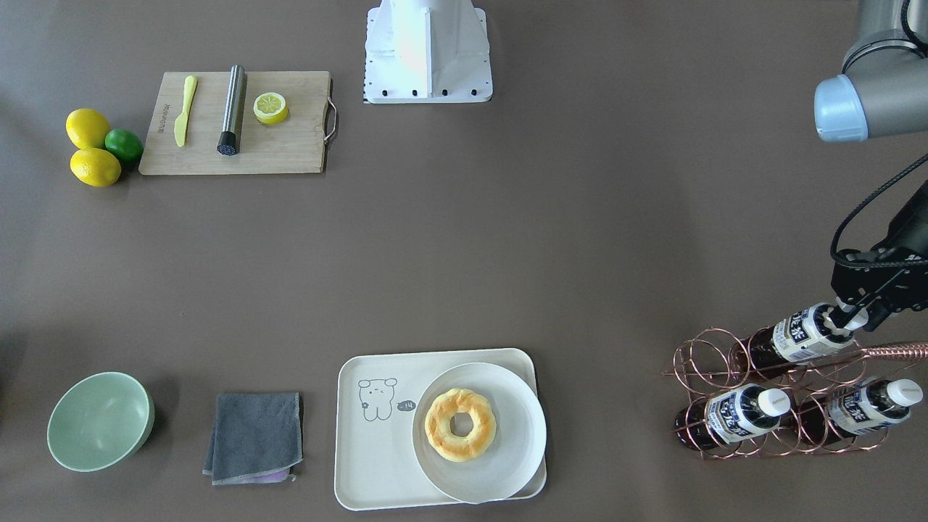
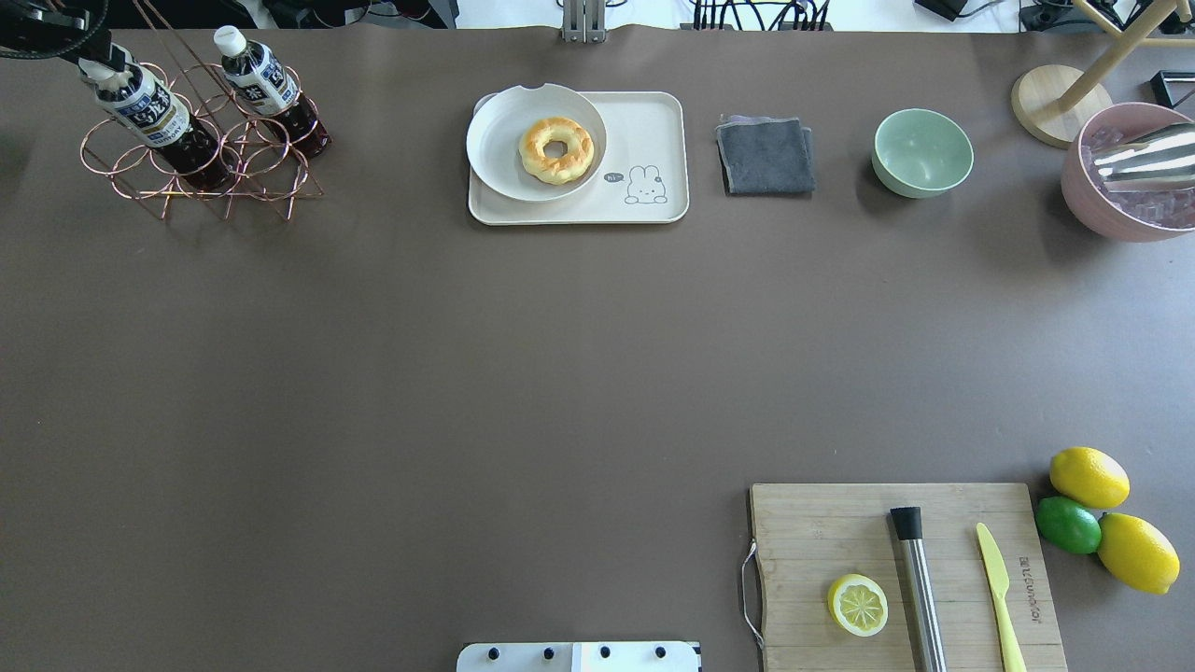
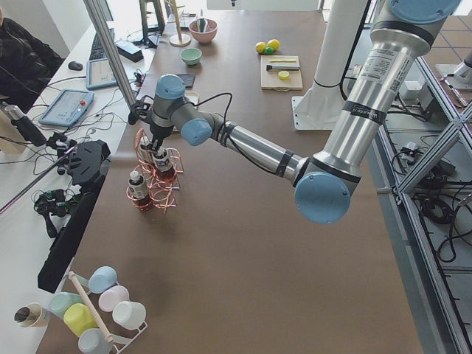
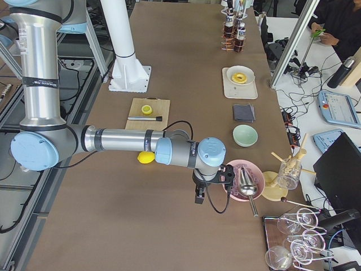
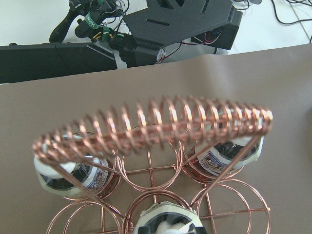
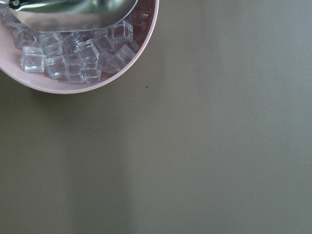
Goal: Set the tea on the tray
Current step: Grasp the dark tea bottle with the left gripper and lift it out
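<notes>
Three tea bottles stand upright in a copper wire rack [image 1: 694, 360] at the table's far left. My left gripper [image 1: 847, 317] is at the rack's upper slot, shut around the white cap of the top tea bottle [image 1: 801, 335], which still rests in the rack. It also shows in the overhead view [image 2: 145, 110]. In the left wrist view that cap [image 5: 165, 225] sits at the bottom edge under the rack's coiled handle [image 5: 156, 127]. The cream tray [image 1: 373, 467] holds a white plate [image 1: 507, 464] with a doughnut [image 1: 460, 424]. My right gripper [image 4: 198, 195] hangs beside a pink bowl; I cannot tell whether it is open.
Two more tea bottles [image 1: 741, 413] [image 1: 864, 404] stand in the lower slots. A grey cloth [image 1: 254, 436] and a green bowl [image 1: 98, 420] sit beside the tray. A cutting board [image 1: 239, 145] with knife, steel cylinder and lemon half, whole lemons [image 1: 88, 127], and the pink ice bowl [image 2: 1125, 201] stand on the robot's right.
</notes>
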Controlling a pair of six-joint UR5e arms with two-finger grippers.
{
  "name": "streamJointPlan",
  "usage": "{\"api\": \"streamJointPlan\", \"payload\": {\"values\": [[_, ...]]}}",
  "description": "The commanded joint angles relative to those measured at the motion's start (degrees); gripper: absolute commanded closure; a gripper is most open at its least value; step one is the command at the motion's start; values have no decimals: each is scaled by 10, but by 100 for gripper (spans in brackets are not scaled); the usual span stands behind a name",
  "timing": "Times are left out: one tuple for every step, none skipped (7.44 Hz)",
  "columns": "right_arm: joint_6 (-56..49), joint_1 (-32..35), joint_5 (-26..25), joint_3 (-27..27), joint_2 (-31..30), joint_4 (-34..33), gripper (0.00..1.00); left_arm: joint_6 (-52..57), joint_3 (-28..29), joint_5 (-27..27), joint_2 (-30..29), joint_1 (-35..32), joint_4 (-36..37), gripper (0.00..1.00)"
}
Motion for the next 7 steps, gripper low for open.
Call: {"api": "streamJointPlan", "payload": {"values": [[0, 0, 0, -1, 0, 0, 0, 55, -30, -10, -22, -41, 78, 100], [0, 0, 0, -1, 0, 0, 0, 81, -45, -10, -40, -58, 129, 100], [-1, 0, 0, -2, 0, 0, 0, 121, -48, -10, -57, -81, 166, 100], [0, 0, 0, -2, 1, 0, 0, 139, -55, -12, -63, -92, 186, 100], [0, 0, 0, -2, 2, 0, 0, 139, -77, -25, -58, -94, 198, 100], [0, 0, 0, -2, 2, 0, 0, 139, -119, -31, -52, -94, 234, 100], [0, 0, 0, -3, 3, 0, 0, 134, -165, -31, -31, -91, 258, 100]]}}
